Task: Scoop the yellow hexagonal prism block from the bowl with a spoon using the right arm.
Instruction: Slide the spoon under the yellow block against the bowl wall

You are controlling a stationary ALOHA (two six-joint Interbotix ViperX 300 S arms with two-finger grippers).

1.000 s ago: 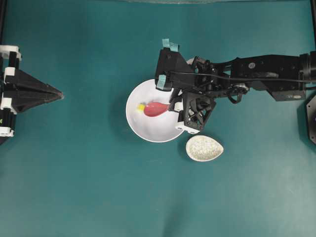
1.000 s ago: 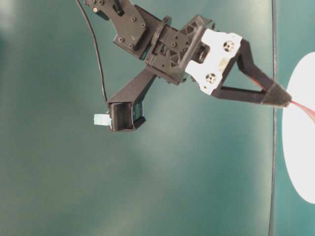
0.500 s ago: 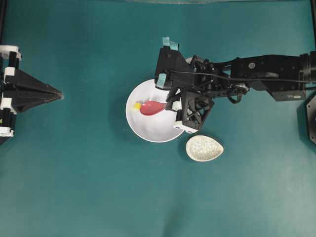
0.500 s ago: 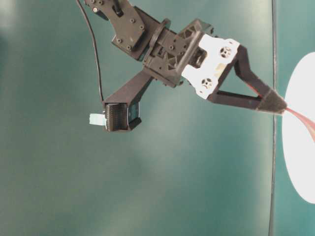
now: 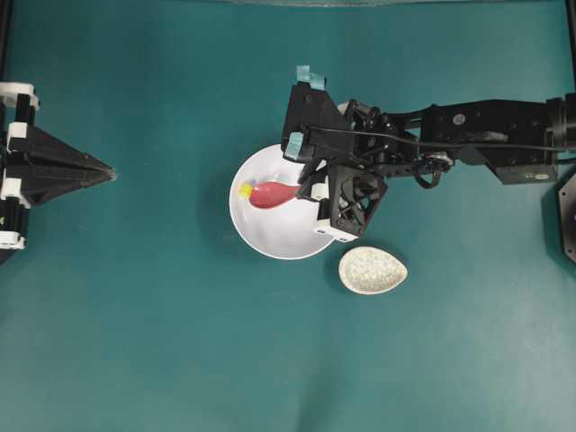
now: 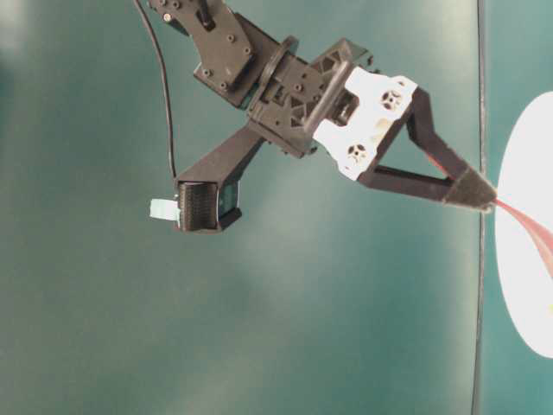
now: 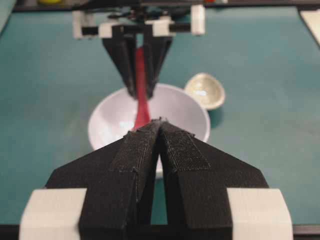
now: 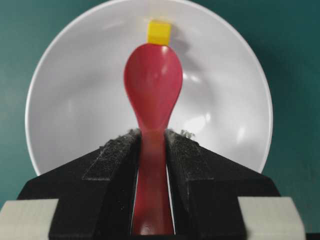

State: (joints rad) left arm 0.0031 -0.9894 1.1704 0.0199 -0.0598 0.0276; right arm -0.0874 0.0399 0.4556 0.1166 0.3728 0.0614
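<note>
The flat handle of the pink-red plastic soup spoon (image 8: 152, 115) is pinched tight between the two black fingers of the right claw (image 8: 151, 137). The oval scoop is held low inside the big round white bowl (image 8: 70, 100), and its tip is touching the tiny bright yellow block (image 8: 159, 32). The block is not in the scoop yet; it sits just past the tip, up on the far sloped wall of the bowl.

To do this step well, the tip should be kept low so it can be slid under the block. The block can be trapped against the wall and not chased around. The scoop should then be tipped up slowly so the block is not rolled off.

The left claw (image 7: 159, 131) is shut on nothing and parked well apart above the green bench (image 5: 162, 342). A small speckled egg-shaped dish (image 5: 373, 270) is left beside the bowl.
</note>
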